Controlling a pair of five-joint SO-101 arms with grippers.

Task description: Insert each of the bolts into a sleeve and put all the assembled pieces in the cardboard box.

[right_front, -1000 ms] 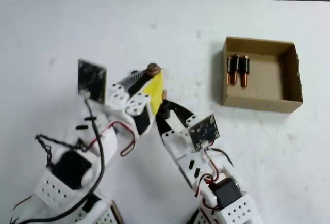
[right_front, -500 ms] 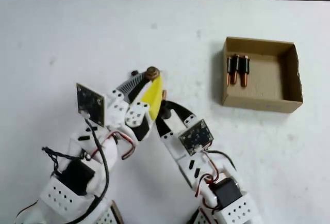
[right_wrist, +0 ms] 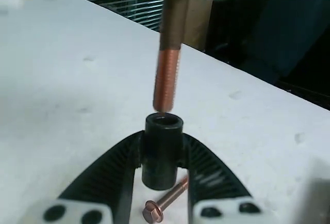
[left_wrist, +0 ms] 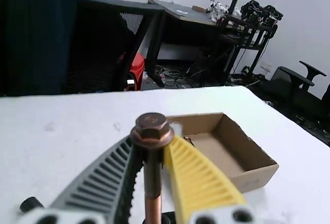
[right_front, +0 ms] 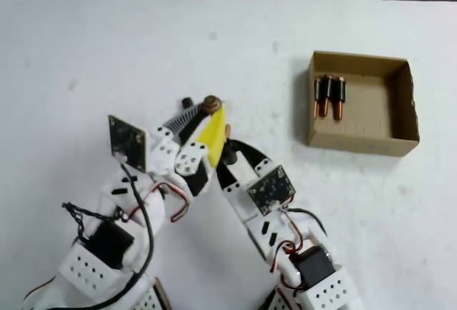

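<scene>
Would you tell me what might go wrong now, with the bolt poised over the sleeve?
The bolt hangs just above the sleeve; slightly off-line, it may catch the rim and tilt the sleeve in the right arm's jaws. The left arm's jaws hold the bolt near their tips, so it might slip when pressed. The loose bolt lying beneath could get knocked.

The bolt point(left_wrist: 151, 131) is copper; the left claw point(left_wrist: 152, 149) ribbed, one side grey, the other yellow. Sleeve point(right_wrist: 163, 131) and ribbed right claw point(right_wrist: 163, 149) are black. Cardboard box point(right_front: 357, 142) plain brown, counter point(right_front: 214, 38) white, and the loose bolt point(right_wrist: 166, 201) copper too.
</scene>
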